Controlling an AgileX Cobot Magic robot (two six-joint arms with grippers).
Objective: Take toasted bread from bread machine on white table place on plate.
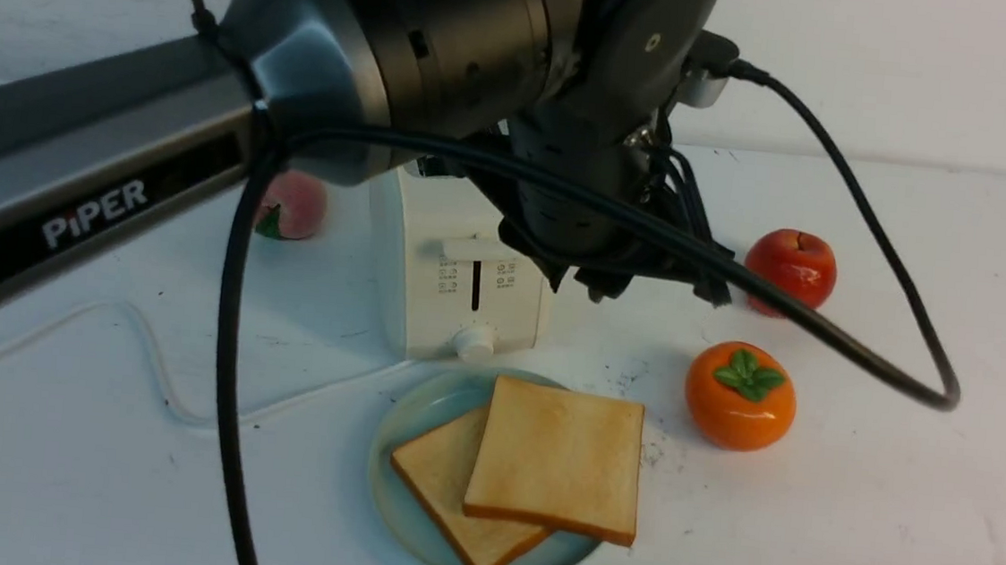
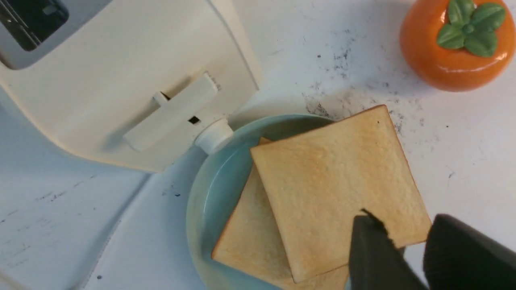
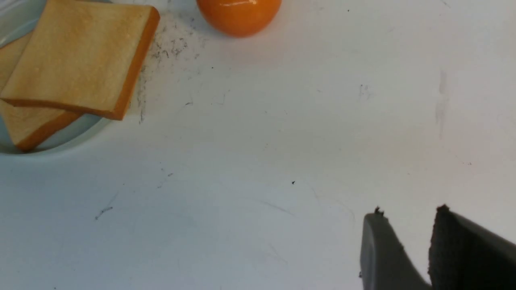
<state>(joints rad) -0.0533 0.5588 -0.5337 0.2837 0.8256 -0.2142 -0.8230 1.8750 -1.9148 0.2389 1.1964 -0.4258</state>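
Note:
Two slices of toasted bread lie on the pale blue-green plate (image 1: 421, 411). The upper slice (image 1: 556, 457) overlaps the lower slice (image 1: 442, 484). The cream bread machine (image 1: 460, 261) stands just behind the plate on the white table (image 1: 852, 526). My left gripper (image 1: 646, 285) hangs open and empty above the plate's right side. In the left wrist view, the left gripper (image 2: 403, 219) is above a corner of the upper slice (image 2: 334, 189), and the bread machine's visible slot (image 2: 32, 20) looks empty. My right gripper (image 3: 410, 217) is open and empty over bare table, apart from the plate (image 3: 68, 137).
An orange persimmon (image 1: 739, 395) sits right of the plate, a red apple (image 1: 791, 267) behind it, and a peach (image 1: 294, 205) left of the bread machine. The white cord (image 1: 147, 353) runs over the table on the left. The left arm's black cables (image 1: 229, 342) hang low.

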